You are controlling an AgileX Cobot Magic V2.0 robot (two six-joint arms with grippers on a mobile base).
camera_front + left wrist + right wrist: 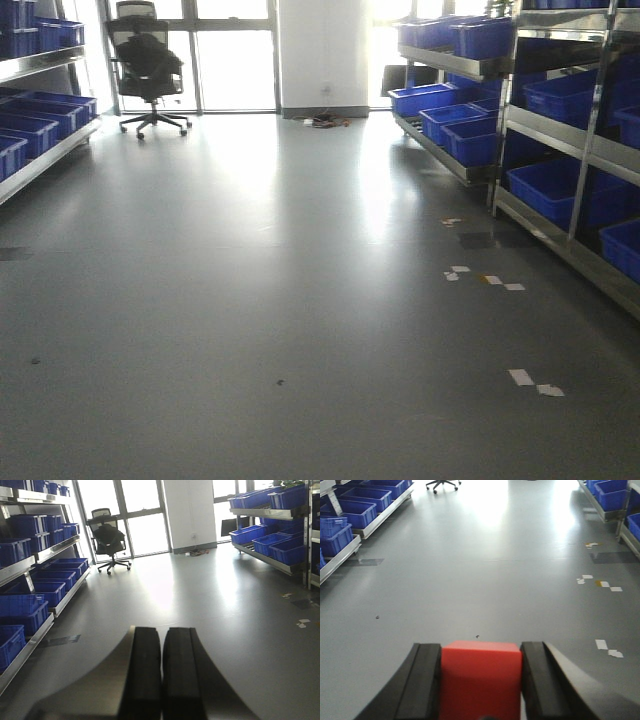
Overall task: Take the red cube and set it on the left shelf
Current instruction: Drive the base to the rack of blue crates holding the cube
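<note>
In the front-facing view we saw open grey floor (250, 300) running toward bright windows, with an office chair (148, 65) at the far end. The left shelf (40, 125) showed only as a sliver along the left edge, its blue crates (25, 135) sitting on a steel rail. A second rack (560, 150) lined the right side, and paper scraps (485, 280) lay on the floor near it. Neither tool nor the red cube appeared here.

In the left wrist view the left tool (161, 675) was empty, its two dark pads (145, 675) close together with a narrow gap between them. The left shelf (35, 580) ran along the left of this view, well apart from the tool, with tiers of crates receding toward the chair (109, 540).

In the right wrist view the right tool (481, 652) was pinching the red cube (480, 685), one pad (430, 680) touching each side face, and the block sat square between them above the floor. The left shelf (350, 515) lay ahead and off to the left, well apart from the cube. Glare washed out the far floor, so we could not make out the shelf's front rail in any detail; it was probably the low steel edge under the crates.

We judged that the coming move turned on that offset. The goal lay to the left of the carried cube, on the side of the idle left arm, so the right arm or the base would need to swing leftward before any release.
</note>
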